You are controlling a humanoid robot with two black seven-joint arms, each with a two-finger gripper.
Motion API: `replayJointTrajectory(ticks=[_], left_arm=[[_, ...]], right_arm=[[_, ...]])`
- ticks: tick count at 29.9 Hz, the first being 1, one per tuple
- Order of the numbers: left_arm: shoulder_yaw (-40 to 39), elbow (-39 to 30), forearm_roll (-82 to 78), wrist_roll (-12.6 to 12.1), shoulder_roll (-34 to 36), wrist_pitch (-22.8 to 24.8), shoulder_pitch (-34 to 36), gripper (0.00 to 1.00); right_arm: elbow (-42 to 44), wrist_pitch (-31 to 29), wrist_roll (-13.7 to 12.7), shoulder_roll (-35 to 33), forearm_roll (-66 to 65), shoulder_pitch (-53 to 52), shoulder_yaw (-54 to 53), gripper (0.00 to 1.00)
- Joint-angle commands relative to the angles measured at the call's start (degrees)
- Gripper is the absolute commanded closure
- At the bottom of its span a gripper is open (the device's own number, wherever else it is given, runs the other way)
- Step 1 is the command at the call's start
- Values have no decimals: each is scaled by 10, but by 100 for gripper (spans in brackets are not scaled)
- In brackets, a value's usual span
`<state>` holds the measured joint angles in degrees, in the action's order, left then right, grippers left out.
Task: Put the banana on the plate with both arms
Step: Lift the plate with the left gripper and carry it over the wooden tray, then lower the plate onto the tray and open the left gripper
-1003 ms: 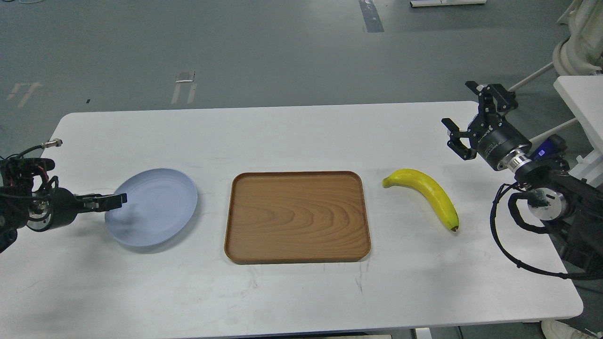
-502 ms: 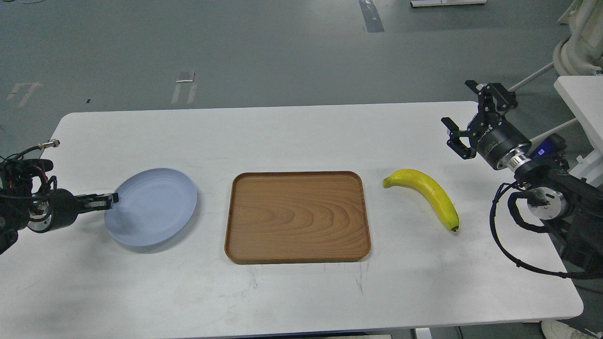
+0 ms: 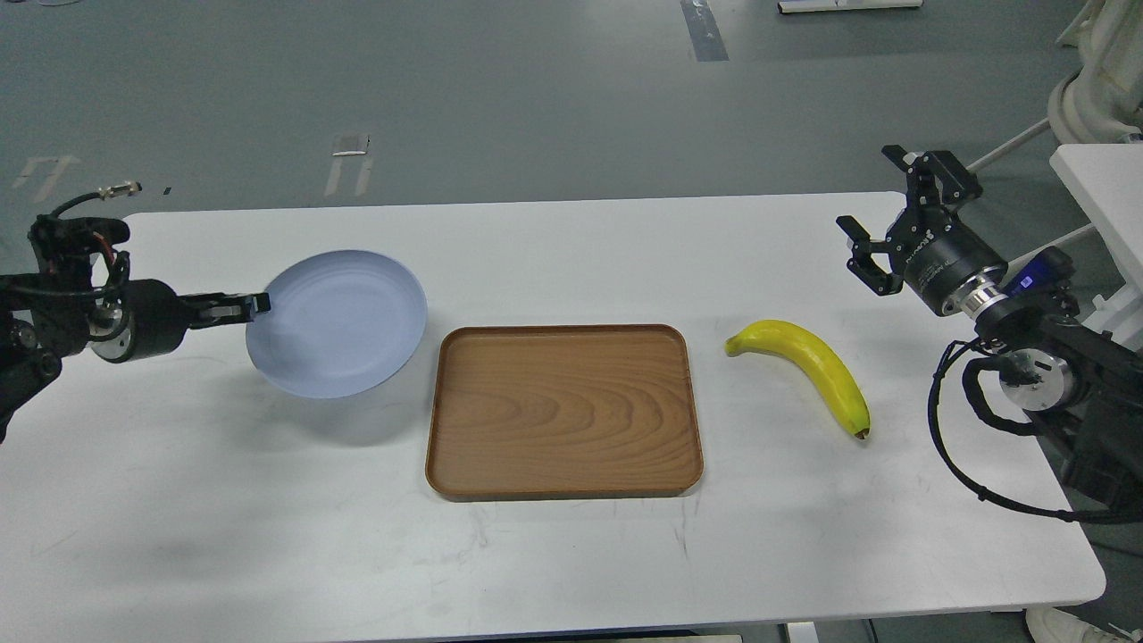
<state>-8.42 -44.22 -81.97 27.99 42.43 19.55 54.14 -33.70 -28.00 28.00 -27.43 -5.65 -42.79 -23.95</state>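
Observation:
The pale blue plate (image 3: 337, 323) hangs lifted above the white table, left of the tray, with its shadow below it. My left gripper (image 3: 254, 305) is shut on the plate's left rim and holds it up. The yellow banana (image 3: 813, 366) lies on the table right of the tray, stem end to the left, dark tip toward the front. My right gripper (image 3: 884, 210) is open and empty, raised above the table's right edge, behind and to the right of the banana.
A rectangular brown wooden tray (image 3: 563, 409) lies at the middle of the white table (image 3: 571, 554). A white stand (image 3: 1103, 187) is beyond the table's right edge. Black cables (image 3: 960, 446) loop off my right arm.
My left gripper has lifted the plate off the table and carried it up and to the right, toward the tray. The right gripper has shifted only slightly. The banana has not moved.

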Motion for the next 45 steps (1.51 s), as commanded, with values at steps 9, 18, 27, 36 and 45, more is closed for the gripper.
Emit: replayJointTrajectory(ticks=[9, 18, 27, 36, 45], left_arm=[[52, -82, -38, 0, -112, 17, 106, 100], [106, 7, -40, 0, -230, 16, 105, 100], [137, 53, -39, 0, -271, 16, 98, 100], [148, 78, -39, 0, -291, 14, 89, 100], [142, 88, -26, 0, -297, 11, 81, 12]], right_arm=[[2, 0, 0, -3, -1, -3, 0, 0], [3, 0, 0, -7, -1, -3, 0, 0], [3, 0, 0, -8, 0, -3, 0, 0], [4, 0, 0, -6, -1, -2, 0, 0], [2, 0, 0, -8, -1, 0, 0, 0]])
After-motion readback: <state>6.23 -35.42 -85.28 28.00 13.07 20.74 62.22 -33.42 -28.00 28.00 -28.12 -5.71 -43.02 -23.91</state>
